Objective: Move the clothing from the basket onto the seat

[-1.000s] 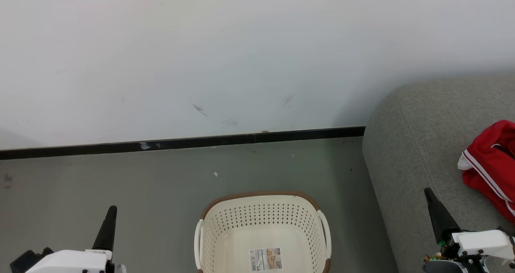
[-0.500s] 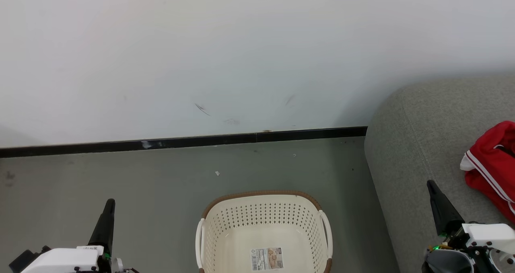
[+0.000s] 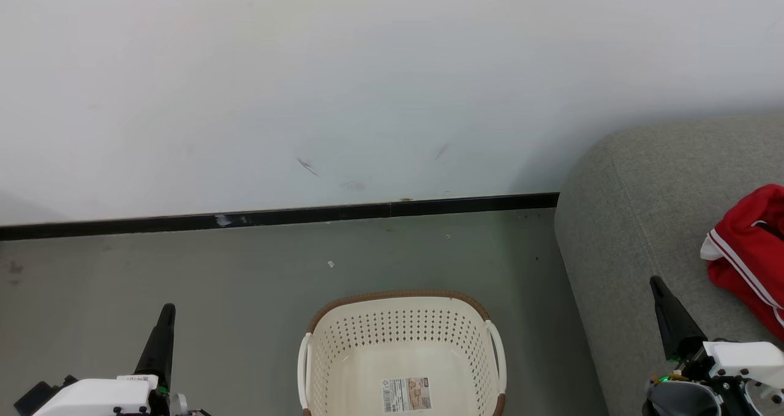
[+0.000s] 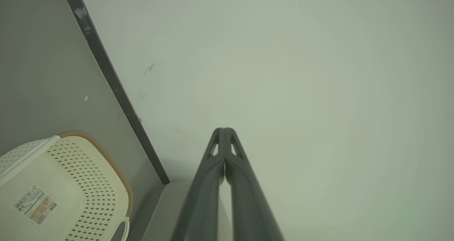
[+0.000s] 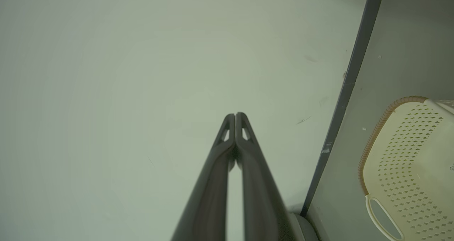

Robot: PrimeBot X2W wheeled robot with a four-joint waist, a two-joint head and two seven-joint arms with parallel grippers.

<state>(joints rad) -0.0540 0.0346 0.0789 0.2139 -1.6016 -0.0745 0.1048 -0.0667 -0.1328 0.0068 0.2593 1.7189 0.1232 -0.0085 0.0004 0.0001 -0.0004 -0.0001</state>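
I see the clothing [image 3: 750,250] as a bunched red heap with white stripe trim. It lies on the seat [image 3: 637,208], well to the right of the basket [image 3: 401,333]. The head view's edge cuts the heap off, so I cannot tell whether it is one garment or two. The seat is a grey upholstered cushion with a rounded corner. It stands just right of the basket, with a narrow strip of floor [image 3: 245,281] between them.

The basket sits upright on the floor, cream with a brown rim and perforated walls. A white handle shows on each of its sides. A label sticker [image 3: 407,394] lies flat on its inner bottom.

The left gripper [image 3: 166,310] hangs over the floor well left of the basket, pointing toward the wall [image 3: 367,67]. In the left wrist view its two dark fingers are pressed together at the tips and pinch nothing. The right gripper [image 3: 657,281] is right of the basket, over the seat, near the clothing but apart from it. In the right wrist view its fingers likewise meet at the tips, gripping nothing.

Beyond the basket a black baseboard [image 3: 275,218] runs along the foot of the white wall, which carries a few faint scuff marks.
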